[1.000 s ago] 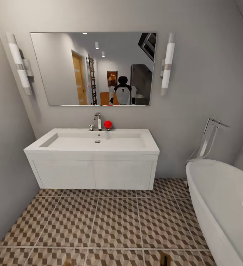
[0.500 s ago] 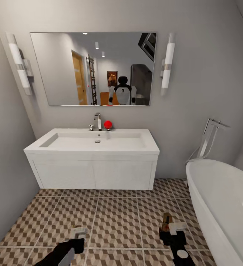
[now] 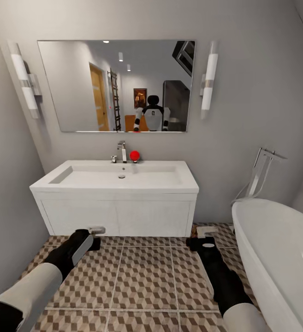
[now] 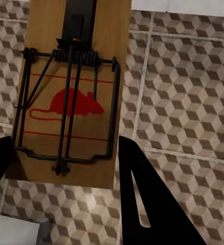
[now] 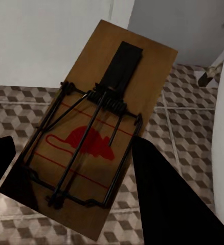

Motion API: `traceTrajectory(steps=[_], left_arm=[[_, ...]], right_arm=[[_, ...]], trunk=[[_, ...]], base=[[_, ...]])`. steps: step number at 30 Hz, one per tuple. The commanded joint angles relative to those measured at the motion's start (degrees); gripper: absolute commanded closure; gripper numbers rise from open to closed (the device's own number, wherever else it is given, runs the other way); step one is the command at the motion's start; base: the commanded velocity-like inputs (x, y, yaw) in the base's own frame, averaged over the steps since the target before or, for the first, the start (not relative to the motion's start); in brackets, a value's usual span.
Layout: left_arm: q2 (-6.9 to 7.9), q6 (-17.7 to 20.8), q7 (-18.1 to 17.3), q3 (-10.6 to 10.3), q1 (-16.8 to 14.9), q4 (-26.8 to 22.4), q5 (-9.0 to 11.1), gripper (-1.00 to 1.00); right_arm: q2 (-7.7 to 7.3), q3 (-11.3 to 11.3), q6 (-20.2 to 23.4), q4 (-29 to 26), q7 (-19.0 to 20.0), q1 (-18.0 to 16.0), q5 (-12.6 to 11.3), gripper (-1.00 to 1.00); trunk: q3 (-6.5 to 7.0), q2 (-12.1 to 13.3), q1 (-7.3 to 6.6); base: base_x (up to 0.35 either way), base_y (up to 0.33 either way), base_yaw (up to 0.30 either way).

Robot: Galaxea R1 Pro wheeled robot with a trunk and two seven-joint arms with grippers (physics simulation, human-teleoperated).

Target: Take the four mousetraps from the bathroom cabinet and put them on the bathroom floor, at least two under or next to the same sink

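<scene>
Cube-patterned tiles of the bathroom floor (image 3: 146, 276) run up to the white vanity that carries the sink (image 3: 119, 177), with the bathtub (image 3: 280, 253) curving in along the floor's right edge.

Each of my pincers carries a mousetrap. In the left wrist view one mousetrap (image 4: 71, 97) sits flat between my dark fingers (image 4: 148, 199), red mouse mark and spring bar facing the camera, with tiles beyond it. In the right wrist view the other mousetrap (image 5: 102, 127) is held the same way, the foot of the vanity and the tub wall behind it. So both pincers are pressed onto a board, pinching it by its edges.

Half a second ago both arms were barely in the head view, low at its bottom edge; now they reach far forward. My left gripper (image 3: 95, 230) is at the vanity's front bottom edge, toward its left end, and my right gripper (image 3: 205, 230) is by the vanity's right corner, between it and the tub. The camera itself has not shifted.

I judge this the approach to setting down: both traps are over the floor just beside the sink, which would satisfy the two-by-the-sink condition once released. They hang above the tiles, so lowering comes next. I cannot see the other two traps or the cabinet.
</scene>
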Motion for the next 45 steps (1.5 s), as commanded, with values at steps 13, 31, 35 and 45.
traceTrajectory(steps=[13,31,35,45], left_arm=[[-0.92,-9.76,-0.35,-0.95,-0.41,8.55,0.39,1.0],[-0.85,-14.36,-4.79,-1.15,-0.41,10.52,0.32,1.0],[-0.85,-14.37,-4.8,-1.11,-0.4,10.53,0.36,1.0],[-0.91,-14.31,-4.71,-1.15,-0.14,10.74,0.47,1.0]], right_arm=[[3.31,0.43,3.5,0.82,0.29,-1.0,0.43,1.0],[3.5,0.61,3.67,0.92,0.07,-1.02,0.5,1.0],[3.5,1.06,3.67,0.87,0.05,-1.04,0.51,1.0],[3.43,1.31,3.75,0.7,-0.02,-1.02,0.66,1.0]], trunk=[[-0.07,-0.04,0.0],[-0.07,-0.04,0.0],[-0.07,-0.04,0.0],[-0.07,-0.04,0.0]], base=[[0.0,0.0,0.0],[0.0,0.0,0.0],[0.0,0.0,0.0],[0.0,0.0,0.0]])
